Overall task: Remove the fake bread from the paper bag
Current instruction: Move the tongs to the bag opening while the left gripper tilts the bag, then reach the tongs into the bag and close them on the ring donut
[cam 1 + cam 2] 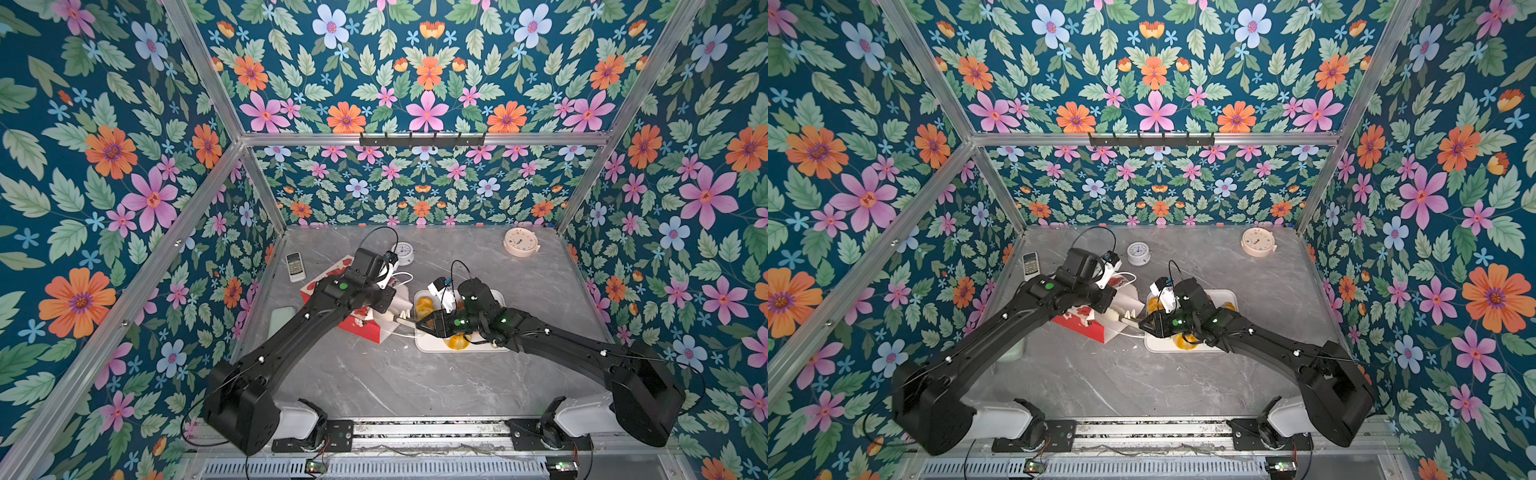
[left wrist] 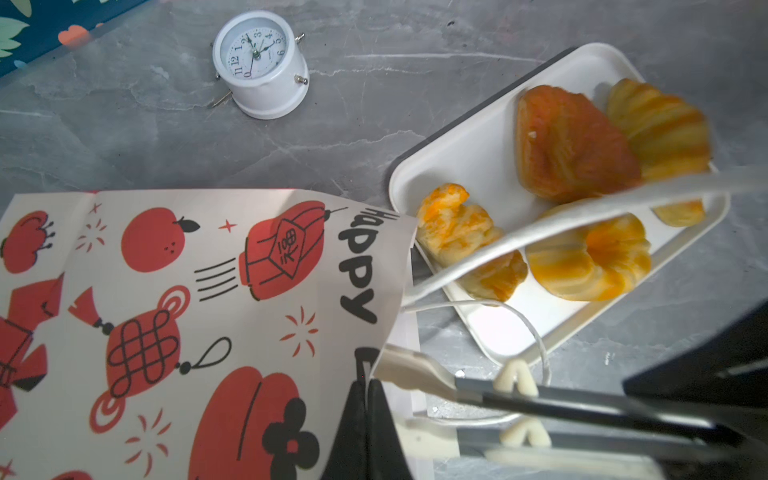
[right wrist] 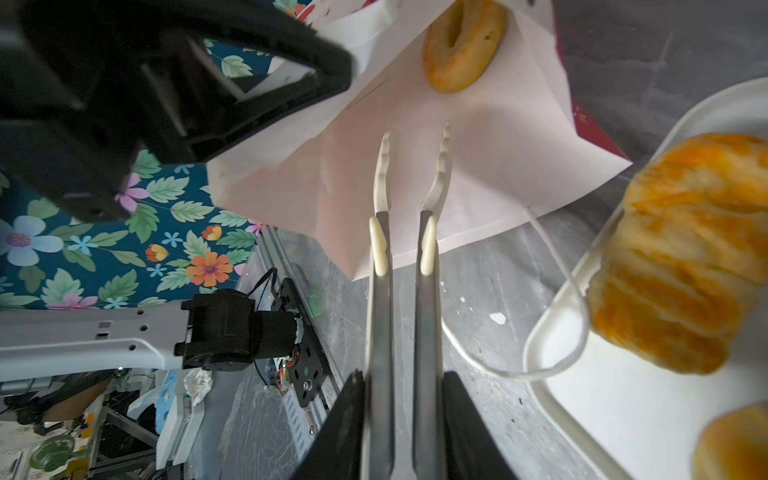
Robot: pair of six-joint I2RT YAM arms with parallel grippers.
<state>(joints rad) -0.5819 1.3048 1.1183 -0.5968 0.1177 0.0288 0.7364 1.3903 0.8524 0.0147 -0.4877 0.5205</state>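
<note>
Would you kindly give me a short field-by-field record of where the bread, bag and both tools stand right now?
left tool: shut on paper bag rim
right tool: shut on tongs, tips apart inside bag mouth
in bag: ring bagel
on white tray: croissant, brown pastry, twist loaf, fluted bun

Robot lab test cell, dressed as a home. Evidence: aluminium profile frame (image 1: 291, 139) clad in floral wallpaper panels (image 1: 428, 70), marble-look tabletop (image 1: 374, 374), arm bases (image 1: 297, 417) bolted to a slotted rail (image 1: 428, 428) at the lower edge. Cluttered workshop racks (image 3: 120, 424) are seen lower left in the right wrist view.
</note>
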